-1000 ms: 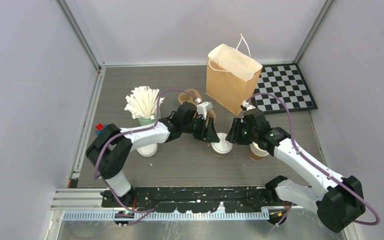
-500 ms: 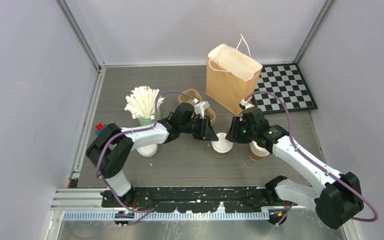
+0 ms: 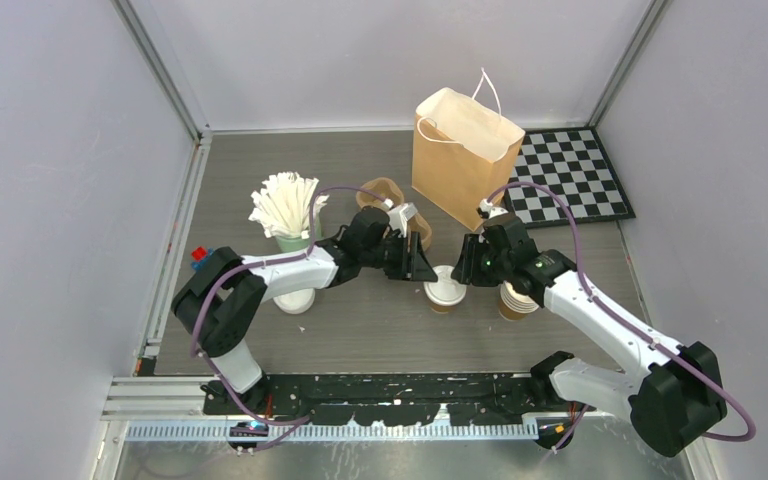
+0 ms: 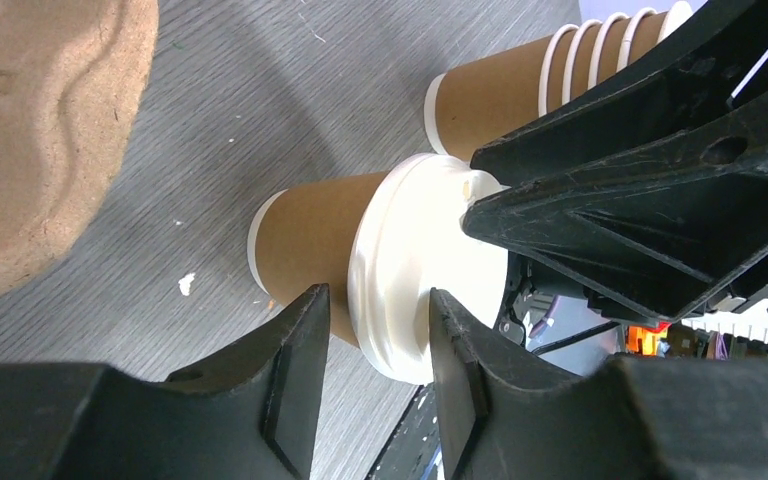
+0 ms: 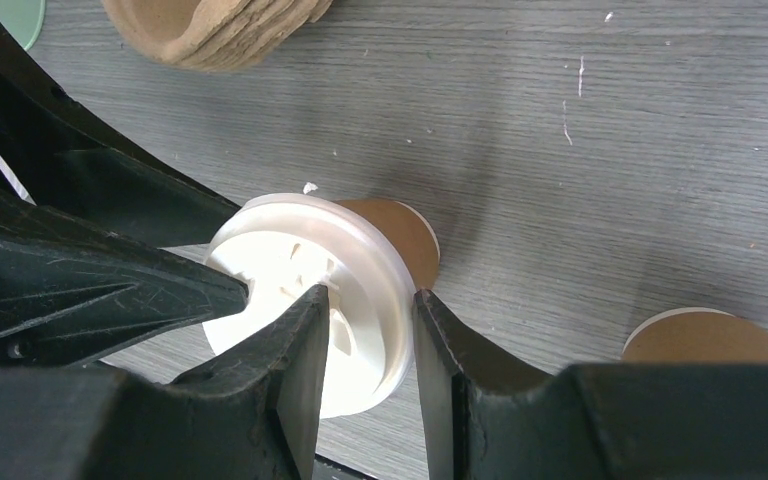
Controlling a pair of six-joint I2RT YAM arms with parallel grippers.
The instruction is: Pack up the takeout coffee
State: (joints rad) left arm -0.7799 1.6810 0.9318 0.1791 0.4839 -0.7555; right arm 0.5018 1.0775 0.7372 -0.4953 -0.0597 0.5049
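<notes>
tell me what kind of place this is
Probably a robotics lab cell staged as a coffee takeout counter: bare grey walls enclose a table holding a paper bag, a lidded cup, stacked cups and a checkerboard mat.

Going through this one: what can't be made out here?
- Top view: inside the paper bag, hidden by its own walls.
- Both wrist views: whether the jaws pinch the lid or just straddle it; the fingers cover the contact.
- Top view: how many cups are in the cup stack; the right arm overlaps it.
</notes>
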